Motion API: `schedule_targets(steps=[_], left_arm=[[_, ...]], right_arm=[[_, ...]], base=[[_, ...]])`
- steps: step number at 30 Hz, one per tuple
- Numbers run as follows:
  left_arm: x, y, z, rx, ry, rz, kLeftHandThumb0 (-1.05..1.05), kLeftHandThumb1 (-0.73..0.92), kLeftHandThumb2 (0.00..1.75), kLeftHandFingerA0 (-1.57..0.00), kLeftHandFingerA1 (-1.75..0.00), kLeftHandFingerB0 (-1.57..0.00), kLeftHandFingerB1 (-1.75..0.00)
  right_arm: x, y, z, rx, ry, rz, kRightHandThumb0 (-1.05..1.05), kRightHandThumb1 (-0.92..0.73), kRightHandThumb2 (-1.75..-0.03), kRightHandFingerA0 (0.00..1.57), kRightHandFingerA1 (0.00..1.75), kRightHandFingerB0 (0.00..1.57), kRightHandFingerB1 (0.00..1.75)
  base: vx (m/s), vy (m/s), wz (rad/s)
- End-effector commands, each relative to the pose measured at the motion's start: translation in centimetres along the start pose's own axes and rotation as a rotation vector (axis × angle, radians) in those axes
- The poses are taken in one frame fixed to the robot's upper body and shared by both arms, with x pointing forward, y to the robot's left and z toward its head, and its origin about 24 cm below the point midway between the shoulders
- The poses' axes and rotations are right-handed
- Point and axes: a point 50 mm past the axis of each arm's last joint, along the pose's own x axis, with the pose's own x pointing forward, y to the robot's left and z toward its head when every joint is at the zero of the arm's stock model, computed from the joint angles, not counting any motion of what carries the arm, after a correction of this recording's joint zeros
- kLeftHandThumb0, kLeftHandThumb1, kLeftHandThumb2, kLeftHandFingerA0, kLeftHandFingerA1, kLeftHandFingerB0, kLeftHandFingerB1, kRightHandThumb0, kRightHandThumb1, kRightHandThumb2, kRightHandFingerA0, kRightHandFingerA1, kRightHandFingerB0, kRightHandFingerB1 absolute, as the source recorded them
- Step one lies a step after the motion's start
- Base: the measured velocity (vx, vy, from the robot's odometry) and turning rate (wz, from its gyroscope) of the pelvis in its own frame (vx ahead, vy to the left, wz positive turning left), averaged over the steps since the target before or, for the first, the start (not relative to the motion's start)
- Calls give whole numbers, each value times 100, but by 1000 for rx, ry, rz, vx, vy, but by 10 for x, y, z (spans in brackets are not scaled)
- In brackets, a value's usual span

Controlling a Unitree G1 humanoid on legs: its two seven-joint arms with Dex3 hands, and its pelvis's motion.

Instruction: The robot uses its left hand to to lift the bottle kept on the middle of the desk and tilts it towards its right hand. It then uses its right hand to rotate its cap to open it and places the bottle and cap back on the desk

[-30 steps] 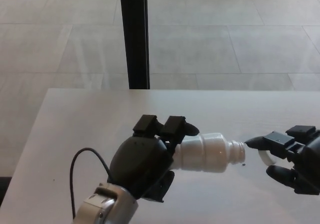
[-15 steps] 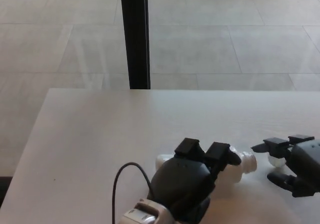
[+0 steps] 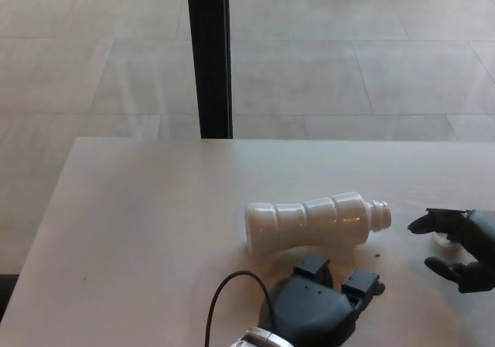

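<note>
A white ribbed bottle (image 3: pixel 313 222) lies on its side in the middle of the desk (image 3: pixel 155 208), its uncapped neck pointing right. Just in front of it, at the picture's bottom edge, my left hand (image 3: pixel 321 310) is open and apart from the bottle, with only its black back and two fingertips (image 3: pixel 312 267) showing. At the right edge my right hand (image 3: pixel 462 248) sits low over the desk. It is open around the small white cap (image 3: pixel 442 239), which is mostly hidden behind its fingers.
A black cable (image 3: pixel 232 297) loops up from my left wrist at the bottom. A dark vertical post (image 3: pixel 209 53) stands beyond the desk's far edge, with pale tiled floor behind it.
My left hand lowered the bottle to the desk, let it go and drew back toward the bottom edge. The right hand moved right and down with the cap.
</note>
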Motion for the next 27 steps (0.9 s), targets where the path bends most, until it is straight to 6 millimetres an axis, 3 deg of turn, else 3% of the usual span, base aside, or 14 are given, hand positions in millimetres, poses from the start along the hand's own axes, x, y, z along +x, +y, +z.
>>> schedule_targets(steps=[1,2,8,9,11,13,14,16,17,19,20,22,23,27], left_arm=[[2,-3,-12,60,160,-69,14,51,104,-95,-156,-89,-96],[2,1,-12,42,169,-67,17,48,109,-115,-126,-93,-98],[2,7,-10,4,166,-33,13,46,105,-113,-125,-92,-102],[2,8,-10,2,163,-25,13,45,105,-114,-126,-92,-103],[2,9,-8,-8,163,-30,12,46,105,-114,-127,-93,-104],[1,11,-8,-15,166,-25,9,48,106,-110,-123,-85,-96],[1,11,-7,-29,165,-21,6,54,98,-88,-152,-78,-100],[-1,14,-7,-53,158,3,2,57,94,-86,-142,-73,-87],[-2,17,-7,-83,152,22,-7,58,85,-87,-138,-73,-89],[-2,17,-7,-83,151,22,-7,58,85,-87,-138,-73,-89],[-3,19,-7,-108,154,19,-17,63,76,-84,-131,-68,-84],[-3,20,-8,-124,151,26,-20,62,73,-82,-126,-69,-86],[-4,23,-9,-145,153,30,-26,65,70,-78,-122,-71,-88],[-8,29,-6,-241,126,77,-37,61,64,-79,-135,-69,-83]], right_arm=[[-10,18,-14,162,136,117,-49,-75,-62,59,75,51,42],[-10,15,-11,179,116,103,-48,-74,-62,59,79,49,43],[-11,14,-6,188,104,89,-54,-72,-62,42,83,42,38],[-11,13,-4,177,94,85,-60,-59,-95,43,77,33,51],[-12,12,-1,180,72,76,-63,-73,-62,35,80,35,35],[-13,10,3,153,56,60,-67,-74,-63,32,70,30,31],[-13,10,4,157,58,59,-71,-59,-92,22,60,19,43],[-12,7,7,162,52,31,-73,-74,-63,13,46,19,30],[-12,4,9,170,49,-5,-79,-58,-95,3,42,9,37],[-13,4,10,170,51,-5,-79,-58,-95,3,42,9,37],[-13,1,12,197,45,-18,-94,-64,-99,4,8,11,24],[-13,-1,13,194,44,-27,-87,-77,-63,0,11,0,29],[-13,-5,14,185,35,-45,-105,-70,-106,0,6,0,6],[-14,-15,17,193,16,-114,-105,-69,-110,0,14,0,5]], base=[[0,0,0],[0,0,0],[0,0,0],[0,0,0],[0,0,0],[0,0,0],[0,0,0],[0,0,0],[0,0,0],[0,0,0],[0,0,0],[0,0,0],[0,0,0],[0,0,0]])
